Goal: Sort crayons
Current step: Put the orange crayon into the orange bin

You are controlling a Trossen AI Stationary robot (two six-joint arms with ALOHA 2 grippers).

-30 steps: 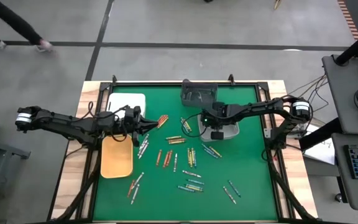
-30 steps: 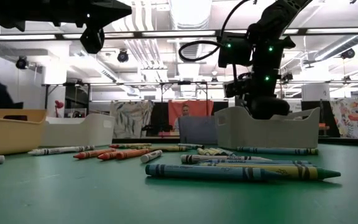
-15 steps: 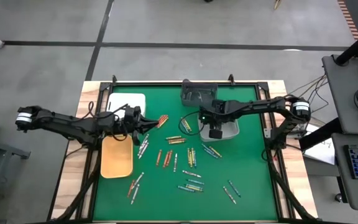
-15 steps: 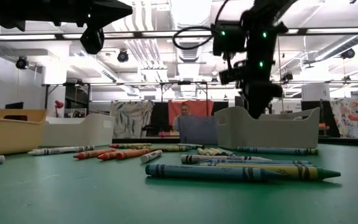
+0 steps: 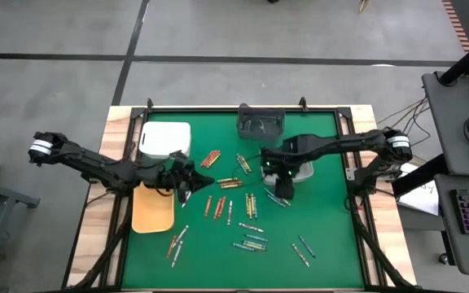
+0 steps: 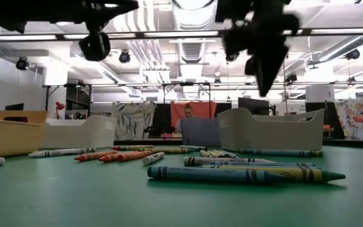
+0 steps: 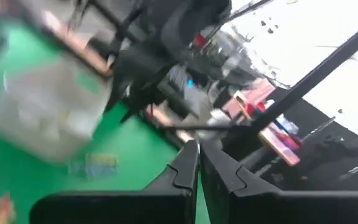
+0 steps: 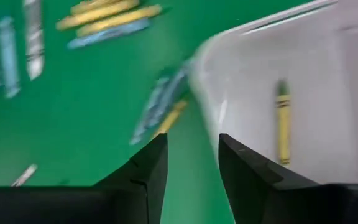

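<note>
Much was hard to make out. The right wrist view was smeared, so the crayons (image 8: 107, 15) on the green mat showed only as coloured streaks, and no wrapper print could be read in any view. One yellow crayon (image 8: 283, 121) lay inside the white tray (image 8: 328, 74), sharp enough to tell but its label illegible. The right end effector (image 5: 280, 185) hung above the mat just beside that tray, its two fingers (image 8: 145, 171) standing apart with nothing between them.

The left wrist view was also blurred; the left end effector (image 7: 198, 163) showed its fingers pressed together, gripping nothing that could be seen. From above it sat at the edge of the tan tray (image 5: 152, 207), near a white tray (image 5: 166, 137), its tip lost against the dark arm.

Most crayons (image 5: 247, 203) lay scattered across the middle of the counter (image 5: 324, 244). In the low view the nearest ones (image 6: 244, 173) bore dark label bands, the lettering too small to read. A grey bin (image 5: 260, 124) stood at the far edge, its contents unclear. A person (image 6: 188, 115) was partly hidden behind it.
</note>
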